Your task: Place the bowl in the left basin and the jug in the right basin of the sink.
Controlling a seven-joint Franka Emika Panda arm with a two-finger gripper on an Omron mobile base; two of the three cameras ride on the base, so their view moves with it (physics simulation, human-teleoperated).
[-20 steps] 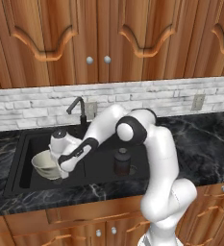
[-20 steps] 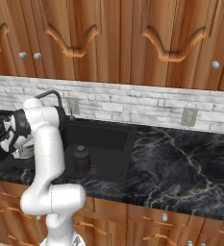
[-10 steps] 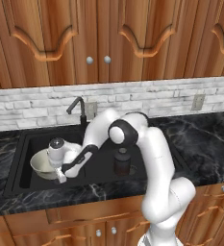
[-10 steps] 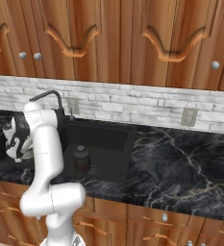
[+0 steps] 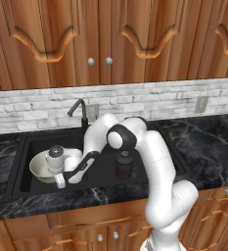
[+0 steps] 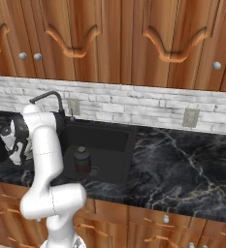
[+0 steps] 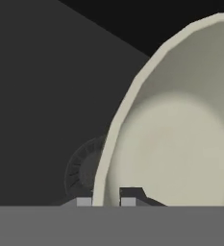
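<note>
The pale cream bowl (image 5: pixel 39 165) sits low in the left basin (image 5: pixel 31 145) of the black sink. My gripper (image 5: pixel 61 179) reaches down at the bowl's near right side. In the hand view my gripper (image 7: pixel 106 202) is partly open at the bowl (image 7: pixel 180 144), with one fingertip on each side of its rim, and the round drain (image 7: pixel 82 168) lies beyond. The dark jug (image 5: pixel 124 165) stands upright in the right basin (image 6: pixel 109 143), where the jug (image 6: pixel 82 161) is apart from the hand.
A dark gooseneck faucet (image 5: pixel 78 109) rises behind the divider, above my arm. Black marble counter (image 5: pixel 208 142) surrounds the sink, with a white brick backsplash (image 5: pixel 149 103) and wooden cabinets behind. A wide stretch of counter (image 6: pixel 182 160) lies right of the sink.
My hand has sunk lower and slightly left into the left basin, with its fingers apart around the bowl's rim. The jug has not moved.
</note>
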